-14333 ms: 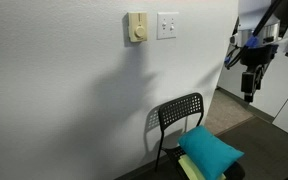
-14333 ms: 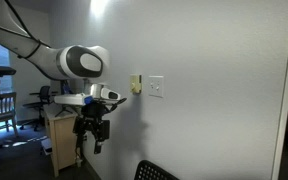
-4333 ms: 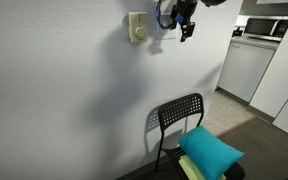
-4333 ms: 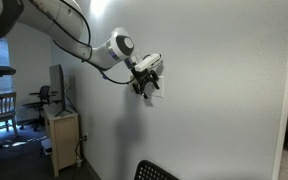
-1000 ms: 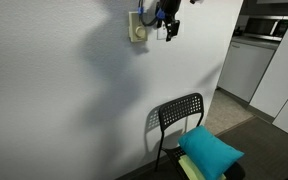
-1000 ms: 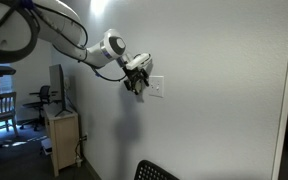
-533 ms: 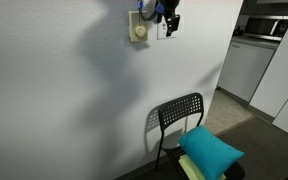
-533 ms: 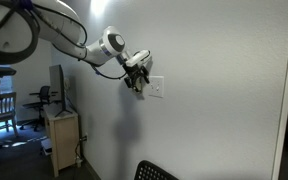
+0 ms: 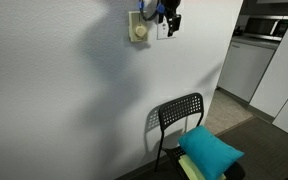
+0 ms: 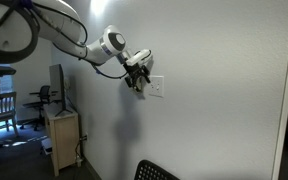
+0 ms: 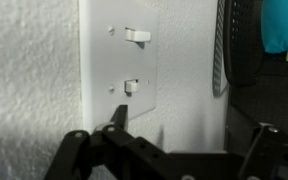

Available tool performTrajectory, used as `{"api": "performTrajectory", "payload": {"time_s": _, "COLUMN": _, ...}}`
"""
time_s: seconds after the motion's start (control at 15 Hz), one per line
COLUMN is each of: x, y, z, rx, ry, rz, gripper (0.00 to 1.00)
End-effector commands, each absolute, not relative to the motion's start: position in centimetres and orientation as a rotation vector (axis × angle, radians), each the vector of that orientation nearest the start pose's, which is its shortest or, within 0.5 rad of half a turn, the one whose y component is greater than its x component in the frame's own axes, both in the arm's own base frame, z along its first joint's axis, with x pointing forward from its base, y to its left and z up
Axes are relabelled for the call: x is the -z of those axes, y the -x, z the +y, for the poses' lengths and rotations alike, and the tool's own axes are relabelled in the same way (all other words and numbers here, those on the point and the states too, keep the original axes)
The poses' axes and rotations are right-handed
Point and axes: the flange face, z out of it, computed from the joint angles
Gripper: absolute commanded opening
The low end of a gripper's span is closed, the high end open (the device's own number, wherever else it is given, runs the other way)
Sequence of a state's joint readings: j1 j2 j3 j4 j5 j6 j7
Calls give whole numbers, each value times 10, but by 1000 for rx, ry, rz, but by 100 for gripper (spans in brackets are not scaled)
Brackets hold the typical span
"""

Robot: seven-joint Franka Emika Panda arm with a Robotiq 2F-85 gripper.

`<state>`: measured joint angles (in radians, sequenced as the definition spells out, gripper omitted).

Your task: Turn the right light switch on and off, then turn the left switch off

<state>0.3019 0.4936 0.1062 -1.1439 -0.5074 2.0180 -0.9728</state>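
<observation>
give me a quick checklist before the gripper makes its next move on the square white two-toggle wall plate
1. Gripper fingers spread open: ok.
2. Square white wall plate framed in the wrist view, upper white toggle and lower white toggle unobstructed: ok.
3. One finger lined up below the lower white toggle: ok.
4. Finger touching that toggle: cannot tell.
5. On or off state of either toggle: cannot tell.
6. Gripper kept off the cream plate with round knob in an exterior view: ok.
</observation>
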Motion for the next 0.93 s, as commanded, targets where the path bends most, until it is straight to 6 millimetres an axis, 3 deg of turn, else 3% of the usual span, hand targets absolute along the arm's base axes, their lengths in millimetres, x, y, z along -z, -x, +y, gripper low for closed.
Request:
{"api": "performTrajectory", "payload": {"time_s": 0.0, "x": -575, "y": -698, "z": 223, "rx": -279, "ry": -1934, "rz": 1712, "gripper": 100}}
{"api": "performTrajectory", "payload": {"time_s": 0.33, "x": -575, "y": -698, "z": 214, "rx": -271, "ry": -1951, "rz": 1701, "gripper": 100}}
{"api": "performTrajectory", "payload": {"time_s": 0.67, "x": -530, "y": -708, "z": 209, "rx": -259, "ry": -2025, "rz": 1763, "gripper": 100}}
{"api": "performTrajectory", "payload": {"time_s": 0.87, "x": -522, "y": -709, "z": 206, "rx": -251, "ry": -2059, "rz": 1769, "gripper": 100}}
